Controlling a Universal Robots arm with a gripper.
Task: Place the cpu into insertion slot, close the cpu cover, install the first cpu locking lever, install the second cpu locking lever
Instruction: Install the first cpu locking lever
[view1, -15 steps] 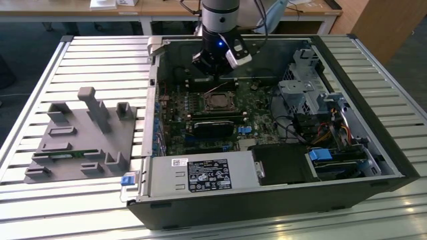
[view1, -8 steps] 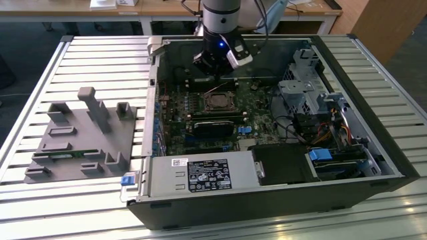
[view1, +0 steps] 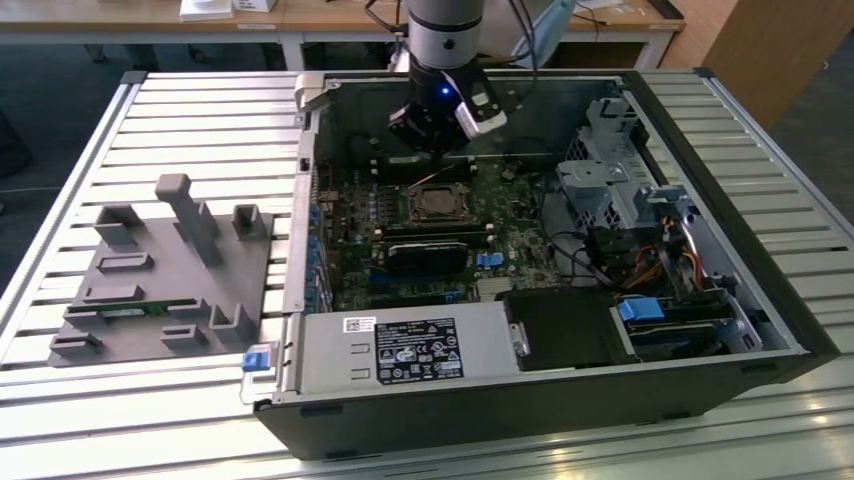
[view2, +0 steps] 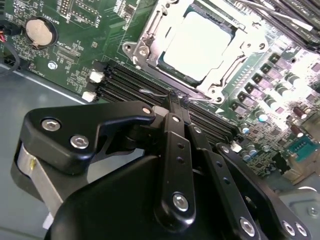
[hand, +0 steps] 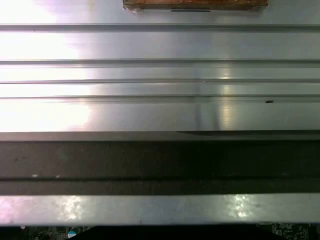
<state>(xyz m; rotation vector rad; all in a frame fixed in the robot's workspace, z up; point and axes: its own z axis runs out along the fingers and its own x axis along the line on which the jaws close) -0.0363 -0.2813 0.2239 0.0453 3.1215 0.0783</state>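
Arm: the robot arm (view1: 445, 40) comes down from the far side of the open computer case (view1: 747, 280) and reaches inside it, over the motherboard (view1: 400, 270).

Gripper: the gripper (view2: 175, 100) hangs just above the board, on the far side of the socket in the exterior view. In the second wrist view its two black fingers (view2: 175, 145) lie pressed together with no gap, the tips meeting at a thin wire lever (view2: 150, 92). The tips do not pinch the wire; whether they touch it cannot be told.

Cpu: the cpu (view2: 197, 45) sits flat in the insertion slot (view1: 435, 203), its pale metal face up and bright under the light.

Cpu cover: the cpu cover (view2: 150, 37) is down over the chip; its silvery frame surrounds the chip's face, which shows through the cut-out.

Lever: the wire runs along the cover's edge nearest the gripper, between the socket and the black memory slots (view2: 130, 85).

Board details: a round coin cell (view2: 40, 31) sits on the green board, well apart from the socket.

Surroundings: the case lies on a slatted metal table (view1: 200, 120). A grey fixture block (view1: 167, 280) with upright pegs stands on the table at the exterior view's left, beside the case.

First wrist view: bright ribbed metal slats (hand: 160, 75) above a dark band.
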